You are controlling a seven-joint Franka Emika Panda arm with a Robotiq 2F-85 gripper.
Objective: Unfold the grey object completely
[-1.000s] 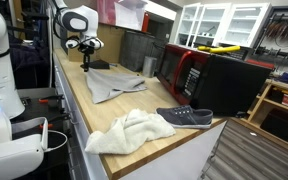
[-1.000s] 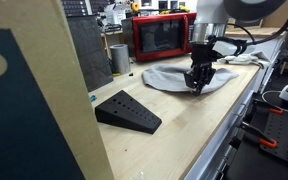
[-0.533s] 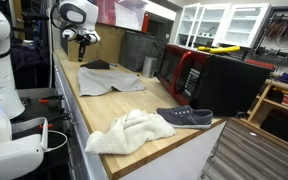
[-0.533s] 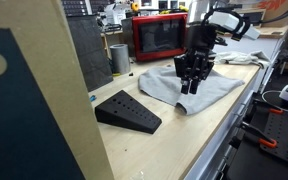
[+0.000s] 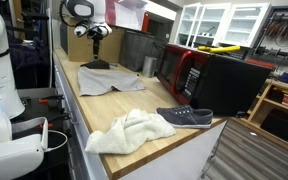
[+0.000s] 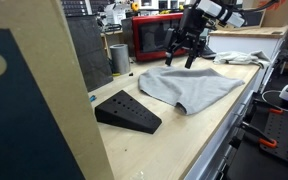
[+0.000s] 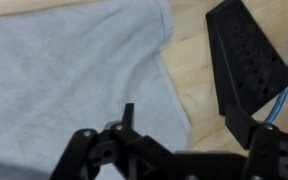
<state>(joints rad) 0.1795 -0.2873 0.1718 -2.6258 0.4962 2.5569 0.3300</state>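
Note:
The grey object (image 5: 109, 78) lies spread flat on the wooden counter, with one corner pointing toward the counter's front edge (image 6: 189, 90). My gripper (image 5: 97, 33) hangs above its far end, open and empty (image 6: 184, 55). In the wrist view the grey object (image 7: 74, 70) fills the left side, and its edge runs down between my spread fingertips (image 7: 127, 113). My gripper (image 7: 189, 125) touches nothing.
A black perforated wedge (image 6: 127, 110) sits beside the cloth (image 7: 246, 55). A white fluffy towel (image 5: 132, 130) and a dark shoe (image 5: 184, 117) lie further along the counter. A red microwave (image 6: 156, 38) and a metal cup (image 6: 119, 58) stand behind.
My gripper has opened, let go of the cloth and risen away from it. The cloth has dropped and settled flat on the counter.

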